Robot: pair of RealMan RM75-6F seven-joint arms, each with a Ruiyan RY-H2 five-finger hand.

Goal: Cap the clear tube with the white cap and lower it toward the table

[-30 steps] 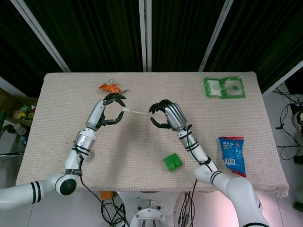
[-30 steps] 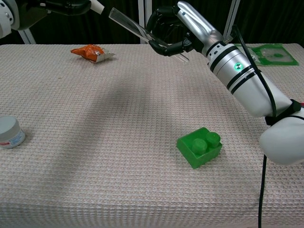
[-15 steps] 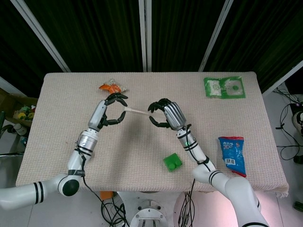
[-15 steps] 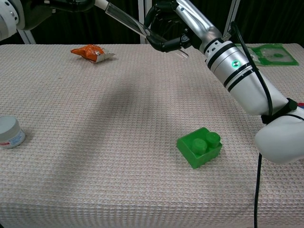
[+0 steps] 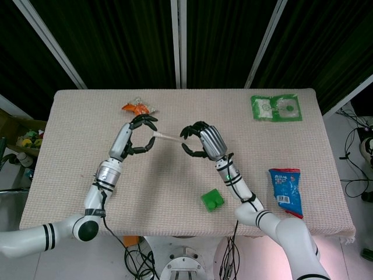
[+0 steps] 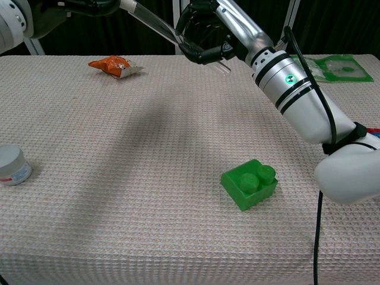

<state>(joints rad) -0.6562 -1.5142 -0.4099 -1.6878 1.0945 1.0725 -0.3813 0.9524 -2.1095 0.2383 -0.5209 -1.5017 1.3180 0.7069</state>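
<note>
A clear tube [image 5: 170,138] spans the gap between my two hands, above the middle of the table [image 5: 175,181]. My left hand [image 5: 136,134] pinches the tube's left end, where the white cap [image 5: 156,134] sits. My right hand [image 5: 201,140] has its fingers curled around the other end. In the chest view the tube [image 6: 153,22] slopes down from the left hand [image 6: 89,5] at the top edge into the right hand [image 6: 205,37]. A short clear tip [image 6: 224,66] pokes out beyond the right hand's fingers. Both hands are well off the cloth.
A green brick [image 5: 213,200] [image 6: 249,183] lies in front of my right forearm. An orange packet [image 5: 135,107] sits at the far left, a green pouch [image 5: 275,108] at the far right, a blue packet [image 5: 285,189] at the right edge. A small grey jar [image 6: 12,165] stands near left.
Both hands have barely moved with the tube still between them. The right hand has shifted a little to the left. The grips look unchanged.
</note>
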